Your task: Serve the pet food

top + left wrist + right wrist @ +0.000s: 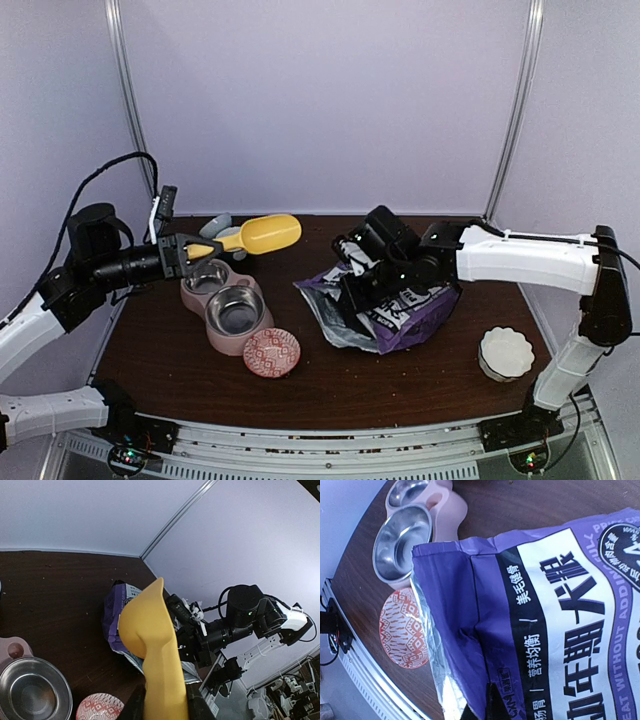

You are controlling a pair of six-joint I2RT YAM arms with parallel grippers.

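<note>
Two grippers are each closed on something. The left gripper [200, 248] clamps the handle of a yellow scoop [265, 234], and in its wrist view the dark fingers [134, 705] press against both sides of the handle. The scoop's cupped end [145, 625] reaches forward away from the gripper and is held up off the table [400, 390]. Just below this gripper sits a pink double feeder [213, 338] with two steel bowls; the farther bowl [235, 310] lies toward the red patterned dish [271, 352]. Well ahead of the scoop's tip is the purple bag [112, 622]. The right gripper [352, 288] is pinched shut on that bag's upper edge. Its wrist view shows a dark fingertip [490, 707] at the rim, beside the silver foil lining [437, 670]. The bag [485, 610] slumps on the table under this gripper, its printed label facing up. The pet food cannot be seen, since the bag's mouth shows only foil. Past the mouth, farther from the right gripper, lie the red dish [405, 627] and then the feeder [445, 510]. A white fluted bowl [505, 352] stands well behind this gripper, near the arm's base.
</note>
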